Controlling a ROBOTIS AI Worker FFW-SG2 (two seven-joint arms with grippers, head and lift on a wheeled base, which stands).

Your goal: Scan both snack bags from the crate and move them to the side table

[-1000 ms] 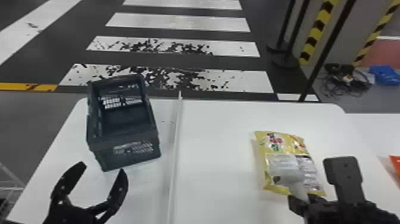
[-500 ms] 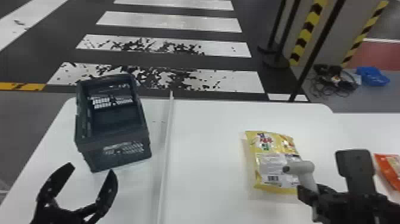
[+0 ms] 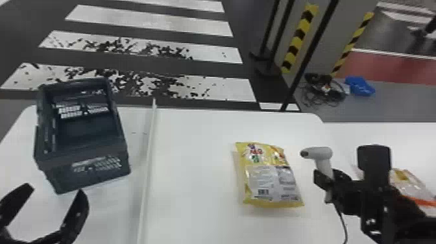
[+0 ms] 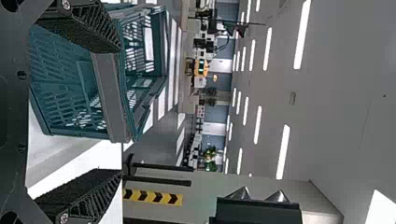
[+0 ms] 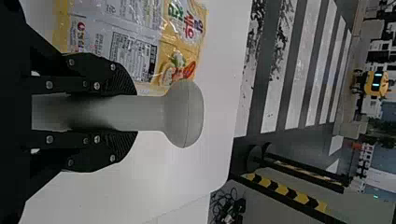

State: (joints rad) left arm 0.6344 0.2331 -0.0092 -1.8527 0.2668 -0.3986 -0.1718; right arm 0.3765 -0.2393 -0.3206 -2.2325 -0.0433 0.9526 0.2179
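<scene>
The dark crate (image 3: 87,172) stands on the left part of the white table; its inside looks bare. My left gripper (image 3: 48,207) is open just in front of it, and in the left wrist view the open left gripper (image 4: 116,112) has the crate (image 4: 70,88) beyond its fingers. One yellow snack bag (image 3: 272,181) lies flat on the table. To its right, my right gripper (image 3: 327,185) holds the grey scanner (image 3: 319,153) upright by its handle. The right wrist view has the right gripper (image 5: 133,113) shut on the scanner (image 5: 184,113), beside the yellow bag (image 5: 135,42). An orange-edged snack bag (image 3: 410,186) lies farther right, partly behind the right arm.
A raised white strip (image 3: 147,175) divides the white table (image 3: 194,155) between crate and yellow bag. The side table (image 3: 389,133) adjoins on the right. A cable hangs from the scanner. Beyond the tables are black posts, a striped pillar and cables on the floor.
The head view has turned to the right, so table and crate sit farther left in it. The right gripper has carried the scanner from over the yellow bag to the bag's right side.
</scene>
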